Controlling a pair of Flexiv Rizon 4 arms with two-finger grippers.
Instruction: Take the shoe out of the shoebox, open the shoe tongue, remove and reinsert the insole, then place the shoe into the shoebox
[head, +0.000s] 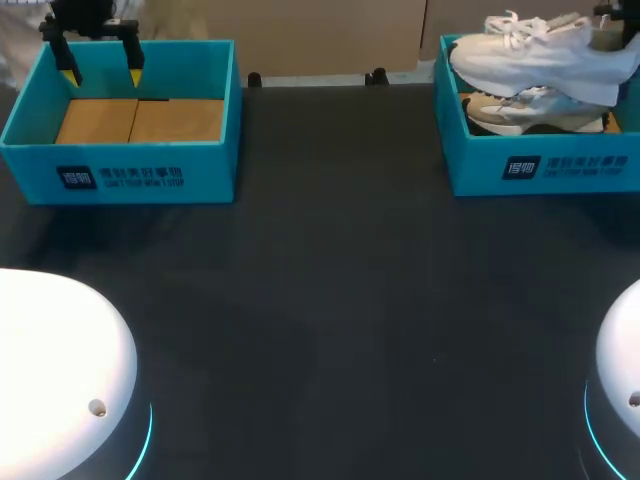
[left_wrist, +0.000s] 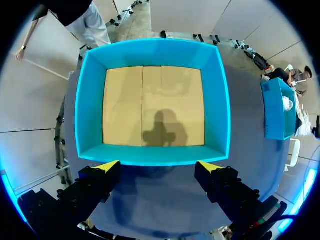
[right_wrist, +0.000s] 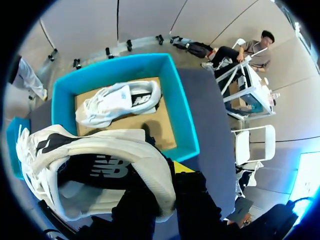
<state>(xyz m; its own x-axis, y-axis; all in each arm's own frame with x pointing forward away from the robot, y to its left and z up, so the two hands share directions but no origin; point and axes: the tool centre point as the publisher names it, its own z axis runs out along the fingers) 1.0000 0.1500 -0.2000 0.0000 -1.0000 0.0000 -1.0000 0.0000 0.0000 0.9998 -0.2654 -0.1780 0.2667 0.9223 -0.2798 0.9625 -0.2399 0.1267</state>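
**Table** (head: 340, 300): dark, matte surface that carries two open blue boxes at its far side, well apart from each other.

**Left box** (head: 120, 175): far left. Blue walls with a bare brown cardboard floor (head: 140, 120).

**Left end effector** (head: 102, 75): hangs over the near part of the left box. Its fingers are spread wide, and there is nothing between them. In the left wrist view the two yellow tips frame the near wall of the box, and the end effector's shadow falls on the floor.

**Shoebox** (head: 540, 170): far right. Blue walls, same make as the left box.

**Shoe** (head: 545, 55): white trainer with white laces, held up in the air above the shoebox and clear of its rim. It lies roughly level, with the toe pointing toward the middle of the table.

**Right end effector** (right_wrist: 170, 185): closed on the shoe at the heel end. In the right wrist view one finger sits inside the opening and the other outside the heel wall, with one yellow tip showing beside the heel.

**Second shoe** (head: 535, 110): white trainer standing upright on the cardboard floor of the shoebox, directly under the held shoe.
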